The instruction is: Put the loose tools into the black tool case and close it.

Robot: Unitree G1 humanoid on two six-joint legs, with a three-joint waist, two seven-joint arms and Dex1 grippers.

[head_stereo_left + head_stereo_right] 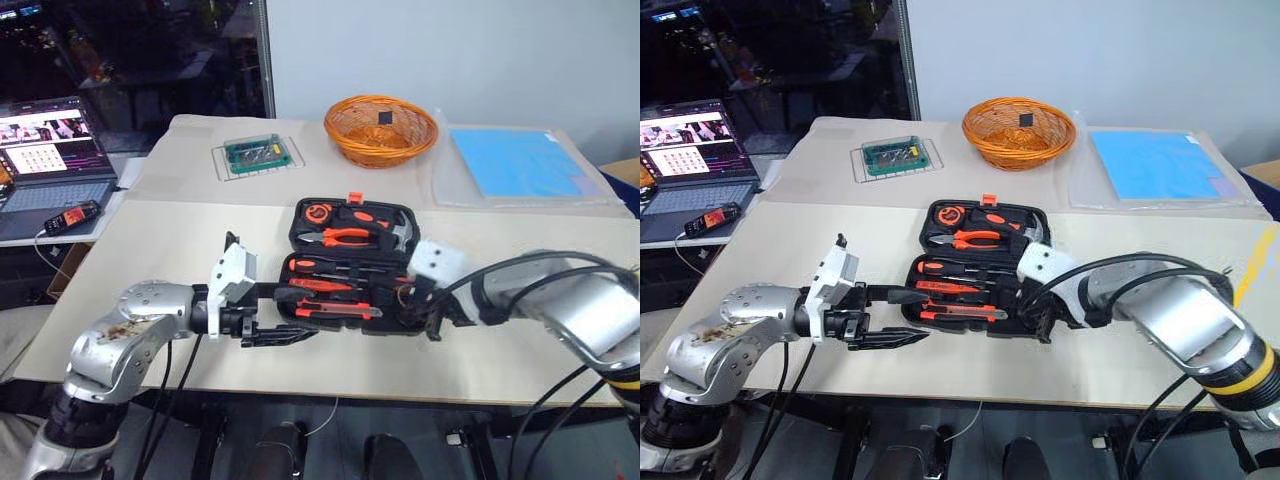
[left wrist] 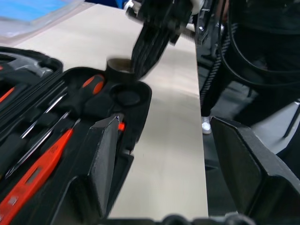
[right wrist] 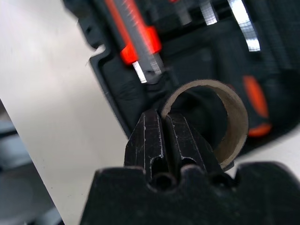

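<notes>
On the pale surface [image 1: 150,240] lies the black tool case [image 1: 350,265], open, the slim tools slotted inside. Right gripper [image 3: 163,136], fingers clenched, holds a small roll [image 3: 220,122] at the case's corner; left gripper [image 1: 885,318] hovers with fingers released. Letting that roll loose could block the lid from shutting.

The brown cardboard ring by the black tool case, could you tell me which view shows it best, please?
The right wrist view: the brown cardboard ring sits large in the shut right gripper. The left wrist view shows its top edge; in the eye views it is hidden.
</notes>
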